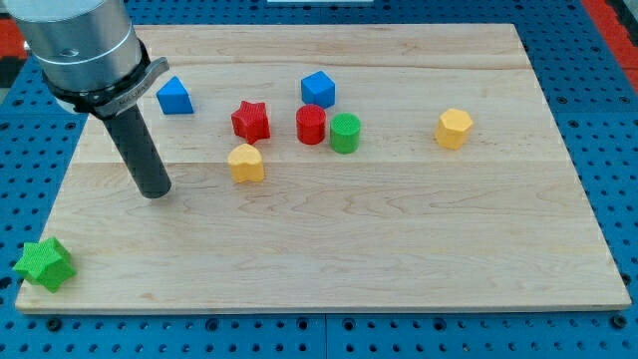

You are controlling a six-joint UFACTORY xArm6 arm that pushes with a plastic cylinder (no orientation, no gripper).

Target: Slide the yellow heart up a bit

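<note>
The yellow heart [245, 163] lies on the wooden board [339, 239], left of centre. It sits just below the red star [250, 121]. My tip [157, 193] rests on the board to the left of the heart and slightly lower, about a block's width or two away and not touching it. The dark rod rises from the tip toward the view's top left.
A red cylinder [311, 125] and a green cylinder [345, 133] stand side by side right of the red star. A blue cube [318, 89] is above them. A blue triangle [174, 96] is near the rod. A yellow hexagon [454, 128] is at the right. A green star [45, 264] sits at the bottom left corner.
</note>
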